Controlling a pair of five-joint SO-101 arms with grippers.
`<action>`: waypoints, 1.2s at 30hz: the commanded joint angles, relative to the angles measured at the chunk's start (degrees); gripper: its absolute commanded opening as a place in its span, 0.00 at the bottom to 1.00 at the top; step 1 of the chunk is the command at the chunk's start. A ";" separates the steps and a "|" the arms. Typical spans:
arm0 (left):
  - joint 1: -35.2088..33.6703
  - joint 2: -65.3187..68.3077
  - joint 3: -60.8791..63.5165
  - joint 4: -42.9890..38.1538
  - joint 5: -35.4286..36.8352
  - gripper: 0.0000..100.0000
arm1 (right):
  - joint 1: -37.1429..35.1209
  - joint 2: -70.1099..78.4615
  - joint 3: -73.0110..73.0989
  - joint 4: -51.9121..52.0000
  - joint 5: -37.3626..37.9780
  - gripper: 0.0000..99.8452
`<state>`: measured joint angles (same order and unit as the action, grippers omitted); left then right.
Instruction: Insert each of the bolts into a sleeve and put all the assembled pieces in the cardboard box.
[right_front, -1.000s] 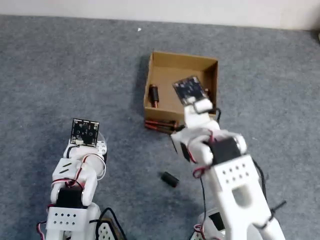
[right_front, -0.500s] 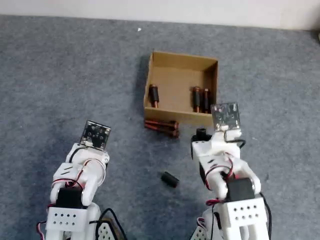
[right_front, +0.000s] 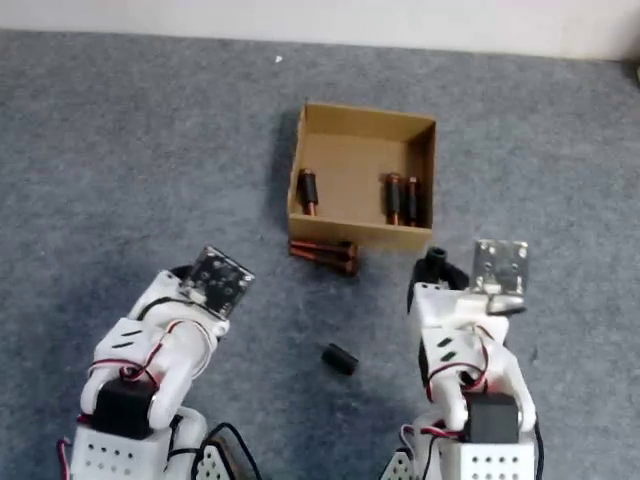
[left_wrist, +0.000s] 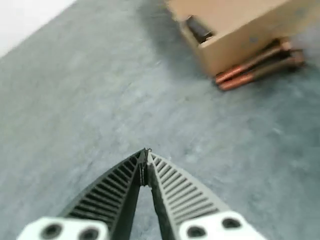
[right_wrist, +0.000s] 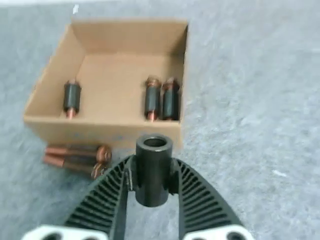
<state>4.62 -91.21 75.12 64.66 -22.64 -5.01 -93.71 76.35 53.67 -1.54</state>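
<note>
The open cardboard box (right_front: 425, 140) holds three sleeved bolts: one (right_front: 308, 190) at its left, two (right_front: 402, 199) side by side at its right. Two bare copper bolts (right_front: 323, 252) lie against the box's near wall. A loose black sleeve (right_front: 340, 358) rests on the carpet between the arms. My right gripper (right_wrist: 153, 165) is shut on another black sleeve (right_wrist: 154, 175), held upright just short of the box (right_wrist: 100, 127), with the bolts (right_wrist: 75, 155) off to its side. My left gripper (left_wrist: 145, 156) is shut on nothing above bare carpet, the bolts (left_wrist: 255, 67) and box (left_wrist: 240, 42) farther off.
Grey carpet (right_front: 120, 150) covers the whole table, with open room left and right of the box. A pale wall edge (right_front: 300, 20) runs along the far side. Both arm bases stand at the near edge.
My right arm has pulled back from over the box and swung right, still holding the sleeve, uncovering the two pieces inside. My left arm has turned rightward toward the middle.
</note>
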 joint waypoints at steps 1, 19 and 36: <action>6.11 11.30 -7.60 2.20 -4.57 0.03 | 2.24 -4.00 0.31 -1.89 -0.88 0.00; 14.99 58.33 -29.76 -6.42 -14.24 0.17 | 11.74 -6.02 -0.31 -1.89 -2.99 0.00; 23.16 91.82 -53.49 -10.29 -14.33 0.17 | 11.74 -6.02 -0.31 -1.63 -2.90 0.00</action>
<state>26.86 -4.44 29.49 55.25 -36.26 5.98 -99.08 77.14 53.67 -4.00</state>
